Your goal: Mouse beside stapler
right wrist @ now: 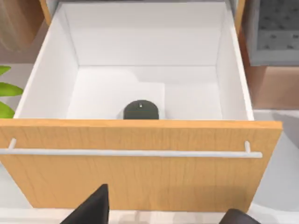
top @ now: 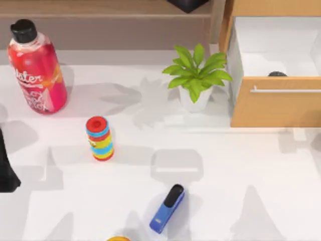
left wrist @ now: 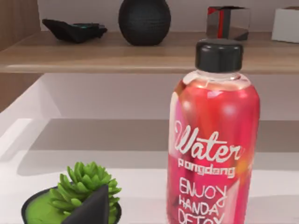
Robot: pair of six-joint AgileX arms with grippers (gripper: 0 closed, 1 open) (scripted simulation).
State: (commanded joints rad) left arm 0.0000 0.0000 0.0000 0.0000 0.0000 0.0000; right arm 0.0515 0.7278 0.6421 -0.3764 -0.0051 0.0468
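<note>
The dark grey mouse lies inside the open wooden drawer, close behind its front panel; in the top view the mouse peeks over that panel at the right. The blue stapler with a black top arm lies on the table at the front centre, far from the drawer. My right gripper hovers in front of the drawer face, open, with nothing between its fingers. My left arm sits parked at the table's left edge.
A red water bottle stands at the back left, and a striped cylinder right of it. A potted plant stands beside the drawer. A small succulent sits near the left wrist. A shelf holds dark objects.
</note>
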